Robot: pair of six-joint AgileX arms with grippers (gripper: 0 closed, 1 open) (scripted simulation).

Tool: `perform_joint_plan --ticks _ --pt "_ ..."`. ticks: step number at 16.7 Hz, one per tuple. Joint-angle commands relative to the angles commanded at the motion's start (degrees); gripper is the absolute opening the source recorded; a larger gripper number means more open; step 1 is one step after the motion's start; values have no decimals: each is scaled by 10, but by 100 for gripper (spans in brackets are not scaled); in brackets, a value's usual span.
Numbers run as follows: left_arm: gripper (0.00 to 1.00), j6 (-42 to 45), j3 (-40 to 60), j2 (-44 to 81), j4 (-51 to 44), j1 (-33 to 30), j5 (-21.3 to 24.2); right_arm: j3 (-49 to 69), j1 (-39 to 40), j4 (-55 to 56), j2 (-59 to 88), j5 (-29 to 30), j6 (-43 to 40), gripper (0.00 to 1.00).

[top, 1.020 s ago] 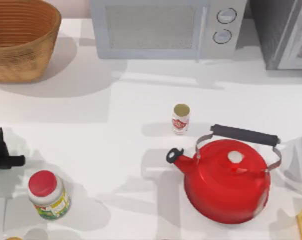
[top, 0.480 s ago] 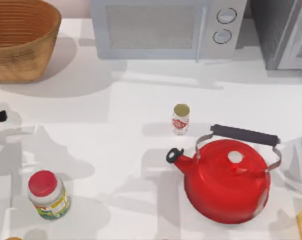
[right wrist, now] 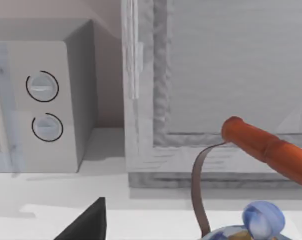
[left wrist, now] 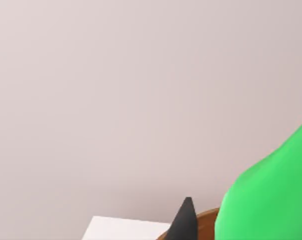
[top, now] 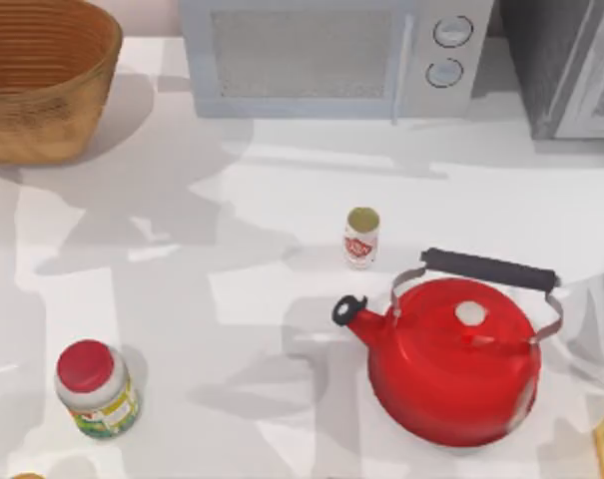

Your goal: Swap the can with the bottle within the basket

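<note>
At the near edge of the white surface a red-lidded jar stands at the left and a red kettle at the right, with the can upright just beyond the kettle's spout. Farther back, the basket sits at the far left beside a microwave. In the left wrist view the bottle looms beside one dark fingertip of the left hand, above the basket's rim; whether that hand grips it cannot be told.

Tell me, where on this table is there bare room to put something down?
The widest bare stretch lies between the basket, the jar and the can. A narrower strip runs between the microwave and the can. It is crowded at the right, where the kettle sits close beside the can.
</note>
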Motion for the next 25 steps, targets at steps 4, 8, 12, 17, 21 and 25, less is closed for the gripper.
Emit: perform_joint_plan --ticks 4,8,12,17,21,25 --pt "0 -4 163 18 -215 -26 14 0 0 0 0 0 0 100" --pt "0 -8 272 37 -351 -54 37 0 0 0 0 0 0 100" --pt "0 -10 301 44 -390 -65 48 0 0 0 0 0 0 100" --pt "0 -9 302 50 -385 -63 47 0 0 0 0 0 0 100" --pt "0 -10 314 85 -362 -66 46 0 0 0 0 0 0 100" --pt "0 -11 325 118 -341 -69 44 0 0 0 0 0 0 100"
